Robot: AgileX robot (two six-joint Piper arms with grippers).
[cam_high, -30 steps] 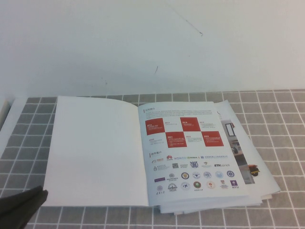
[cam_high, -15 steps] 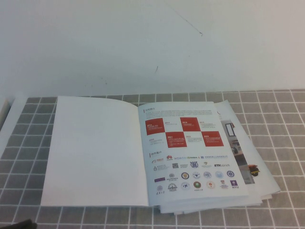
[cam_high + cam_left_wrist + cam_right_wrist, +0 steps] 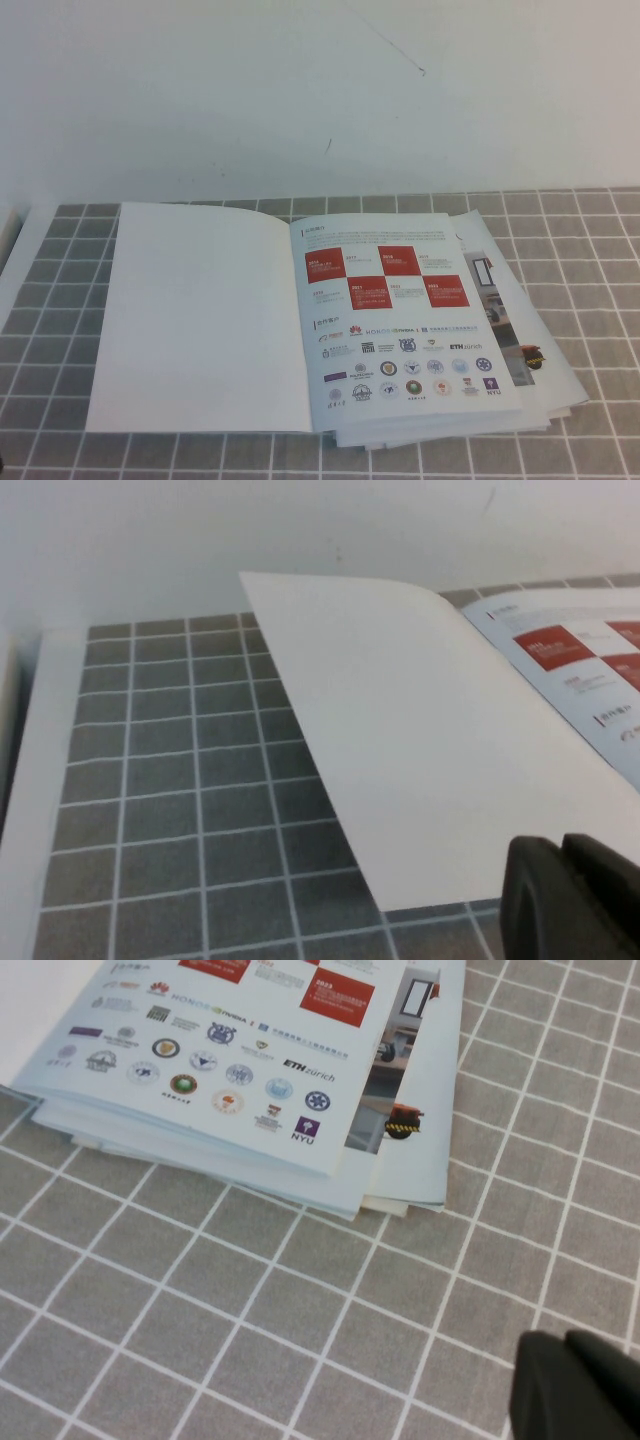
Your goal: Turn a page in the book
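The book (image 3: 400, 320) lies open on the grey checked cloth. The page (image 3: 200, 320) lies flat on the left, blank white side up, and also shows in the left wrist view (image 3: 430, 750). The right-hand leaf shows red squares and logo rows (image 3: 230, 1060). My left gripper (image 3: 562, 852) is shut and empty, just off the page's near corner above the cloth. My right gripper (image 3: 565, 1345) is shut and empty over the cloth, near the book's front right corner. Neither gripper shows in the high view.
Loose printed sheets (image 3: 540, 340) stick out from under the book on the right. The grey checked cloth (image 3: 600, 260) covers the table, with a white surface (image 3: 300, 100) behind it. A white object's edge (image 3: 6, 232) sits at the far left.
The dark left gripper at the lower left corner of the high view has drawn back out of that view. The book and page have not moved.
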